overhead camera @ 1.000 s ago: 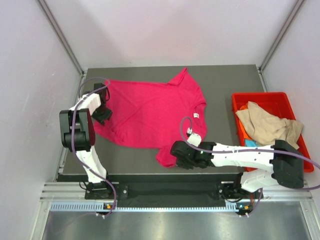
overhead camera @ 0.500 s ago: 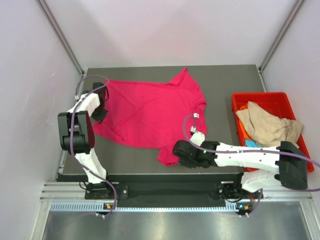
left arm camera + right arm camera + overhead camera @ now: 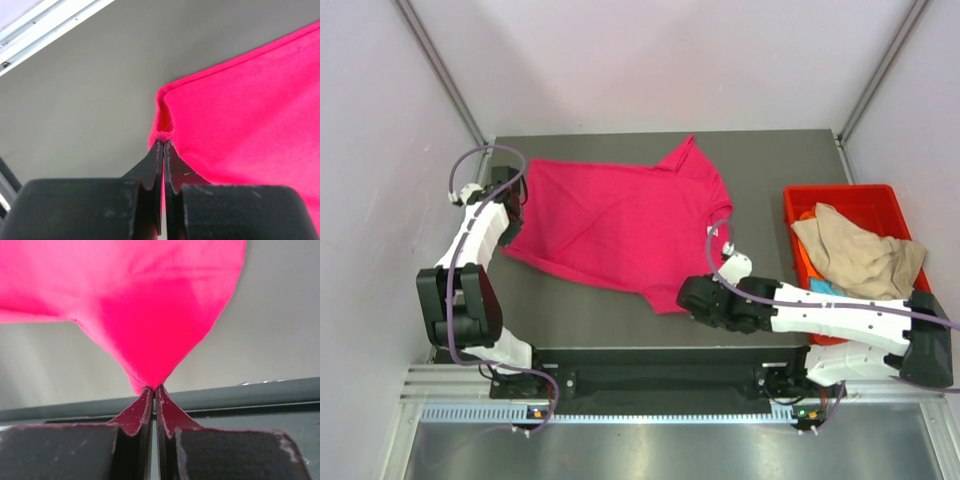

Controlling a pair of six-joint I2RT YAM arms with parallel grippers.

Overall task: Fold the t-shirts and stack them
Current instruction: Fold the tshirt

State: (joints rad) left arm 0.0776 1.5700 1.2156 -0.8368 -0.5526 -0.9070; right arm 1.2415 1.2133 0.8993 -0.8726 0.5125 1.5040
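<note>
Both arms reach the magenta t-shirt [image 3: 620,225], which lies spread on the table [image 3: 770,160] left of the red bin [image 3: 850,195]; a tan shirt [image 3: 855,255] lies in that bin. Left wrist: the left gripper [image 3: 163,142] is clamped tight on a hemmed corner. Right wrist: the right gripper [image 3: 152,386] is pinched closed on a lifted tip of the cloth.

Magenta t-shirt [image 3: 620,225] spread flat; beige t-shirt [image 3: 855,252] crumpled

Bright, even, diffuse light, soft shadows; near fingers [image 3: 150,170] slightly blurry in wrist views.
</note>
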